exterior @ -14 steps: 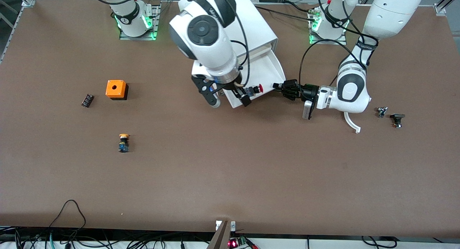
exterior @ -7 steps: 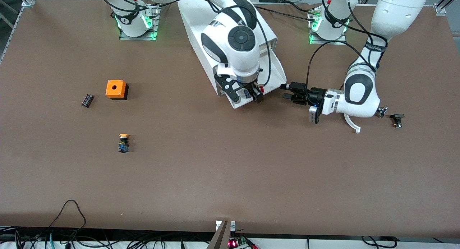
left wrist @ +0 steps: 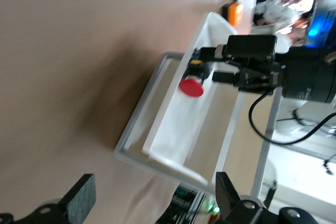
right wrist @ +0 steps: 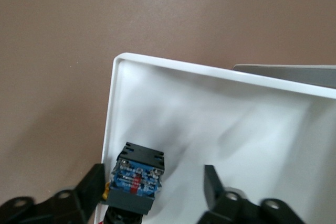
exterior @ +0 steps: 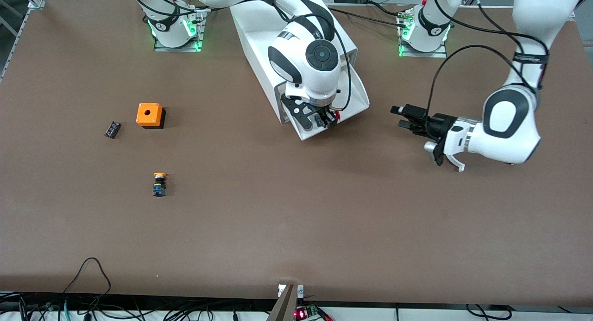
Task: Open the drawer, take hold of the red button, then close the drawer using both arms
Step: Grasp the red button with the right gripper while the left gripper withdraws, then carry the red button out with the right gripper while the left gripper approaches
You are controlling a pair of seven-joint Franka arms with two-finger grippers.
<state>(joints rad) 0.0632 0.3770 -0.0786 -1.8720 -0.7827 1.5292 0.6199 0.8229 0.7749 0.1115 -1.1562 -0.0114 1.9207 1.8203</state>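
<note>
1. Drawer (exterior: 356, 96) pulled out of the white cabinet (exterior: 259, 38), tray open, front edge toward the front cam.
2. Right gripper (exterior: 318, 122) is down inside the drawer tray, near its front edge. Fingers spread, w/ the button (left wrist: 195, 78) between them; right wrist view shows one finger (right wrist: 94, 184) just beside the button's body and the other finger well apart from it. No pinch yet.
3. Button lies in the drawer, red cap pointing toward the left arm's end of the table. Left wrist view shows the cap clearly; front view shows only a sliver of red at the gripper.
4. Left gripper (exterior: 405, 118) over bare table (exterior: 296, 228), apart from the drawer, toward the left arm's end. Fingers spread, holding nothing.
5. Elsewhere on the table, toward the right arm's end: orange box (exterior: 149, 115) w/ hole, small dark part (exterior: 112, 129) beside it, yellow-capped button (exterior: 159, 184) nearer the front cam.
</note>
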